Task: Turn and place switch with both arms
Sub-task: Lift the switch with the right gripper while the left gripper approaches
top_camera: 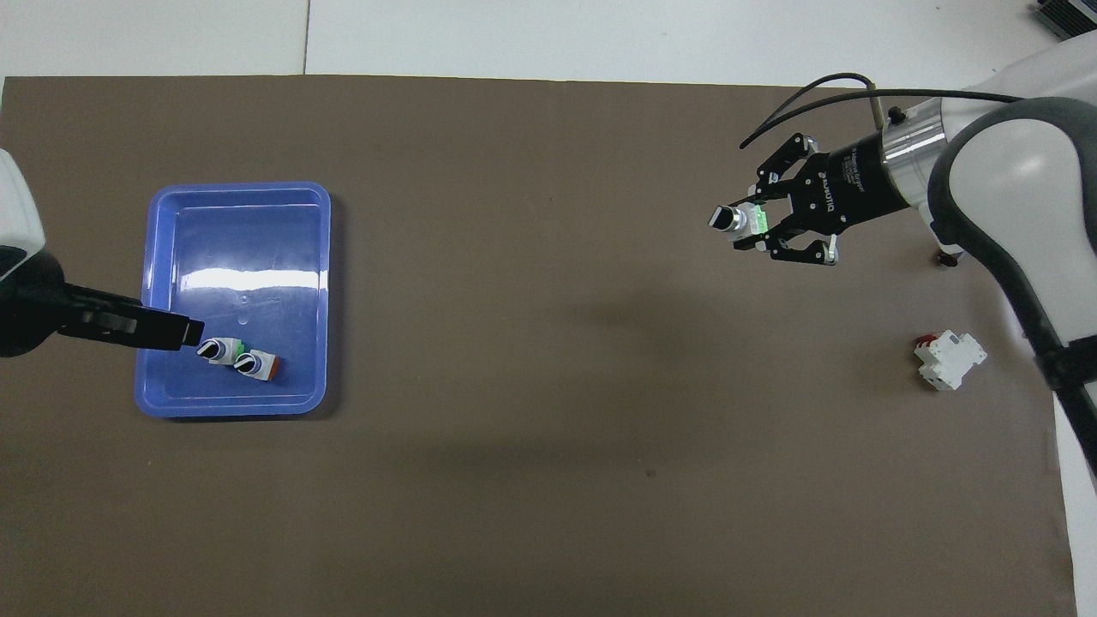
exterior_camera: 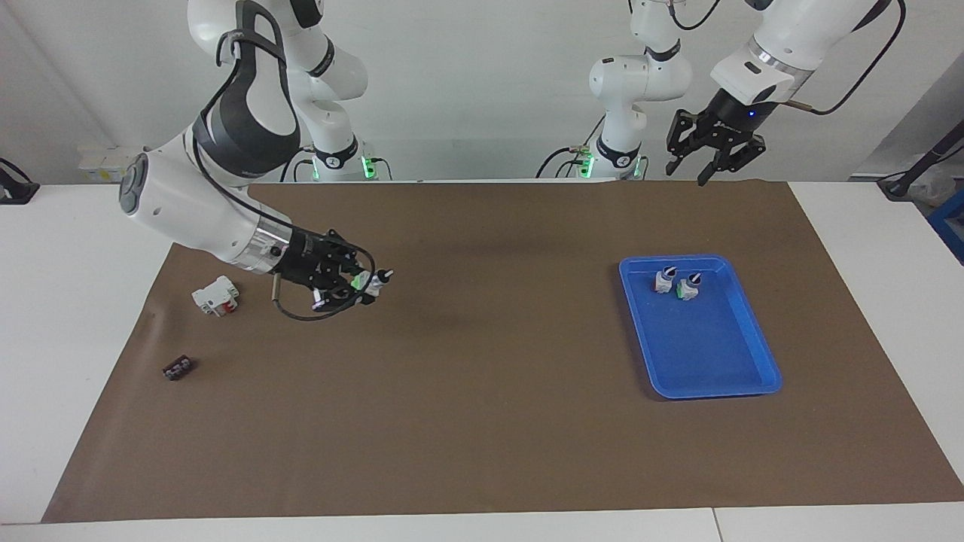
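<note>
Brown paper mat (exterior_camera: 482, 421) covering the white table; all items rest on or hang over it. Two large white jointed robot arms: the right arm (exterior_camera: 203, 203) extends low and nearly level over the mat at its own end of the table, while the left arm (exterior_camera: 783, 38) is raised near its base. Shallow blue plastic tray (exterior_camera: 723, 380) lies on the mat at the left arm's end, below the left black two-finger gripper (exterior_camera: 712, 175); the fingers of this gripper are spread, with nothing between them. In the tray's corner nearest the robots stand two small knob switches, one with a red part (exterior_camera: 663, 279), one with a green part (exterior_camera: 687, 287), just beside each other and possibly touching. White block with a red part (exterior_camera: 215, 295) lies on the mat beside the right arm's wrist; a small black component (exterior_camera: 178, 368) lies near it, farther from the robots. Right black two-finger gripper (exterior_camera: 354, 290) pinches the white-grey knob switch with the bright green block (exterior_camera: 369, 282) above the mat, the green end between the fingers, the black-and-white knob pointing outward, away from the wrist.
</note>
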{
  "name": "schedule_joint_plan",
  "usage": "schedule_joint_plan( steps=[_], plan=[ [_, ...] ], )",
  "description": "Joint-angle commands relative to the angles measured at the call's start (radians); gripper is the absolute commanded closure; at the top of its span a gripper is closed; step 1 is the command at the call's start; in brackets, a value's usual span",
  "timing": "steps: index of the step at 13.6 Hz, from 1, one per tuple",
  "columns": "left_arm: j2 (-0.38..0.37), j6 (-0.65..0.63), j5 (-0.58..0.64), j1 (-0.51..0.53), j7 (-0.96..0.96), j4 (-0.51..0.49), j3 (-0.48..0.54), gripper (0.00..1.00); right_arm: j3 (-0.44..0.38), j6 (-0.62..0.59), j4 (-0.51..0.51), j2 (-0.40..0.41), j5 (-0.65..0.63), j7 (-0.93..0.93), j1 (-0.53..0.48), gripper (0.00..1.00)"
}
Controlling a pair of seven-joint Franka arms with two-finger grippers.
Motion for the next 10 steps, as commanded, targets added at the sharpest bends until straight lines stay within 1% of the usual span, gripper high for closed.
schedule_joint_plan(
  steps=[1, 3, 4, 6, 7, 8, 10],
  plan=[
    [-0.041, 0.064, -0.138, -0.009, 0.008, -0.070, 0.006, 0.47, 0.058, -0.019, 0.004, -0.032, 0.091, 0.160, -0.003, 1.00],
    [-0.041, 0.105, -0.243, -0.010, 0.012, -0.096, -0.008, 0.49, 0.118, 0.003, 0.002, -0.044, 0.132, 0.271, 0.007, 1.00],
    [-0.041, 0.110, -0.295, -0.010, 0.012, -0.099, -0.017, 0.54, 0.133, 0.034, 0.002, -0.046, 0.152, 0.323, 0.017, 1.00],
    [-0.037, 0.122, -0.392, -0.016, 0.011, -0.102, -0.035, 0.56, 0.141, 0.123, 0.002, -0.046, 0.188, 0.398, 0.078, 1.00],
    [-0.032, 0.151, -0.435, -0.016, 0.006, -0.102, -0.040, 0.56, 0.141, 0.160, 0.004, -0.046, 0.191, 0.423, 0.115, 1.00],
    [-0.029, 0.185, -0.471, -0.018, -0.001, -0.101, -0.061, 0.56, 0.141, 0.181, 0.001, -0.046, 0.191, 0.427, 0.143, 1.00],
    [-0.014, 0.269, -0.519, -0.020, -0.052, -0.099, -0.097, 0.56, 0.141, 0.171, -0.004, -0.049, 0.186, 0.402, 0.157, 1.00]
  ],
)
